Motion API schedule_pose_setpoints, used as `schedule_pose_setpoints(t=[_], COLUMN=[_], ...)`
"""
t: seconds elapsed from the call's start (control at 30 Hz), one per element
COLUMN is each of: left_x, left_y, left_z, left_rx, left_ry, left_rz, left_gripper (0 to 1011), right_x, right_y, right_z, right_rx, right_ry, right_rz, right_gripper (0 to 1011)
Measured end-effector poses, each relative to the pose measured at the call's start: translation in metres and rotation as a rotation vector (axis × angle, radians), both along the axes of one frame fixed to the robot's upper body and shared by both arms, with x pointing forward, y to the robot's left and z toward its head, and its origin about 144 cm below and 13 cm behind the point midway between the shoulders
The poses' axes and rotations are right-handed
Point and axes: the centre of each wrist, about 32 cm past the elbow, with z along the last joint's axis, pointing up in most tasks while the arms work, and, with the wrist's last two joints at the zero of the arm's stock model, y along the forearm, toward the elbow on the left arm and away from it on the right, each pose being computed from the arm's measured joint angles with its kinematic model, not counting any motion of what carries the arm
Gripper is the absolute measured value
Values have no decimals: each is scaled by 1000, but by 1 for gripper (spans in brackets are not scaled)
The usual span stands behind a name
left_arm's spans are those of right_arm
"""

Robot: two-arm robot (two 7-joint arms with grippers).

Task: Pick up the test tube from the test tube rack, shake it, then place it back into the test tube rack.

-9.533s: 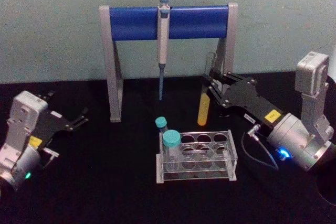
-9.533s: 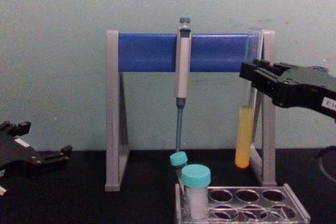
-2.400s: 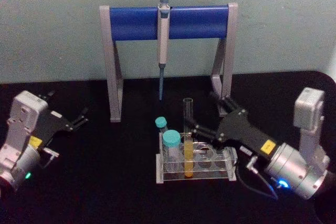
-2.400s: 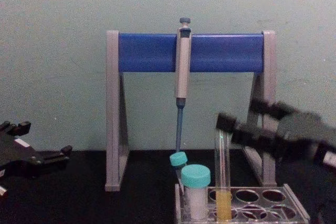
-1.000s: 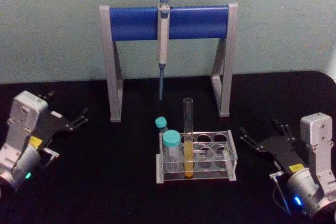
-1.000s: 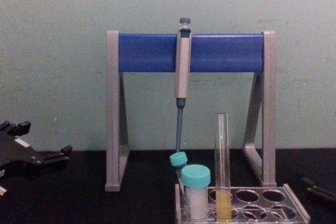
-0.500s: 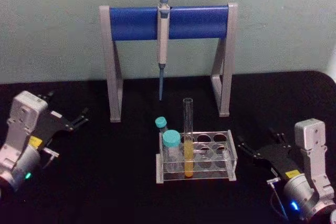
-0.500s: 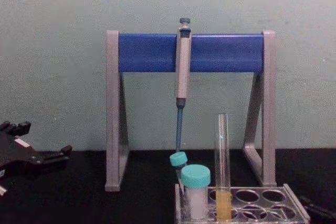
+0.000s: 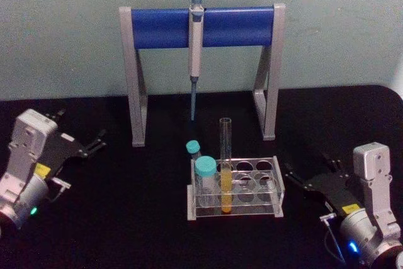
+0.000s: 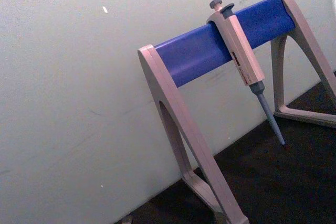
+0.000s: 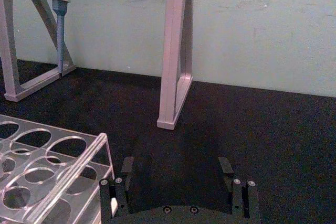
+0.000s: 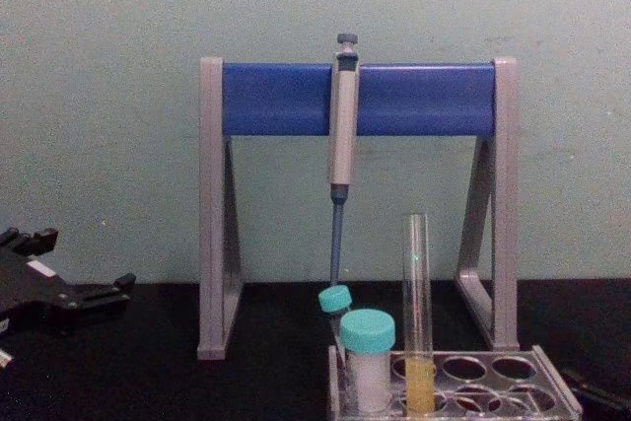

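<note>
- The test tube [image 9: 225,165] in the head view stands upright in the test tube rack [image 9: 277,188], beside the teal-capped vials [image 9: 204,169], so the return looks done; the right gripper [image 9: 307,180], spread wide and empty, sits right of the rack, the left gripper [image 9: 88,144] parked far left, fingers apart.
- Right wrist view: open fingers [image 11: 226,166] clear of the rack [image 11: 79,166].
- Chest view: tube [image 12: 418,315] upright right of the pipette [image 12: 342,135].

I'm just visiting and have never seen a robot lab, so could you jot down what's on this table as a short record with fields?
test tube: upright in the test tube rack, yellow liquid at the bottom
teal-capped vials: two, at the rack's left end
pipette: hanging on the blue stand
left tool: open, resting far left
right tool: open, empty, right of the rack
</note>
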Motion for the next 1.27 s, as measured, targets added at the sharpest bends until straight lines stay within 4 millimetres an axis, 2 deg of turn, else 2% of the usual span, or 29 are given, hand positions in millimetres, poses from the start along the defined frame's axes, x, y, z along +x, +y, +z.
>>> schedule_pose_setpoints(t=[1.27], left_x=[0], left_y=[0], left_z=[0], left_rx=[0], left_ry=[0], left_rz=[0], left_gripper=[1002], right_x=[0], right_y=[0], right_z=[0], right_rx=[0], right_ry=[-3], right_rz=[-2], right_gripper=[1000])
